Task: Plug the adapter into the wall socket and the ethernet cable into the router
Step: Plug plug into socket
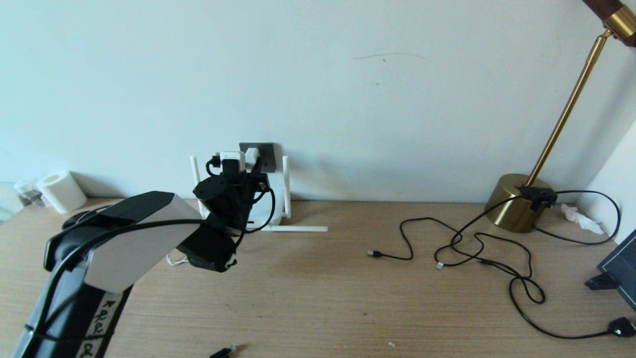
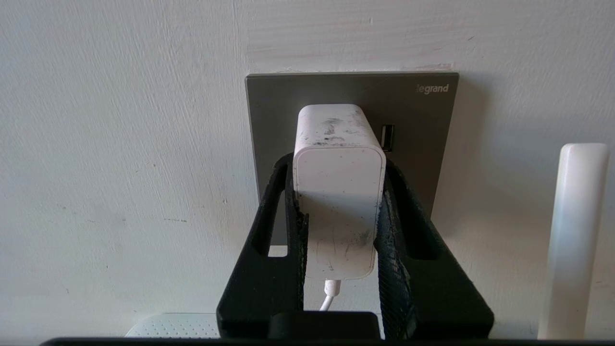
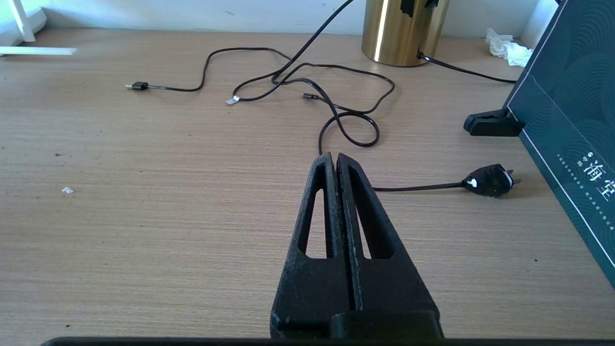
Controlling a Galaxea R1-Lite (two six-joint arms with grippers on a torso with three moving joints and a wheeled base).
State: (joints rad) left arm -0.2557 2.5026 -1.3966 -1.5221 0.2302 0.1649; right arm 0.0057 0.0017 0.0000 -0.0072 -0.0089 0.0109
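Now the left claw (image 2: 338, 202) is clamped on both sides of the small white rounded-cube adapter (image 2: 338, 187), pressing it straight against the dark grey square wall socket (image 2: 413, 120); the right claw (image 3: 335, 166), pressed together, rests idle above the wooden counter (image 3: 144, 216).

This is looking like a home desk or small home office. A wooden table (image 1: 318, 288) is standing against a plain white wall (image 1: 348, 74). At the right of the frame a brass desk lamp (image 1: 519, 201) is sitting, loose black charging cords (image 1: 477, 248) are lying around, and a white paper roll (image 1: 60, 190) is resting far left.
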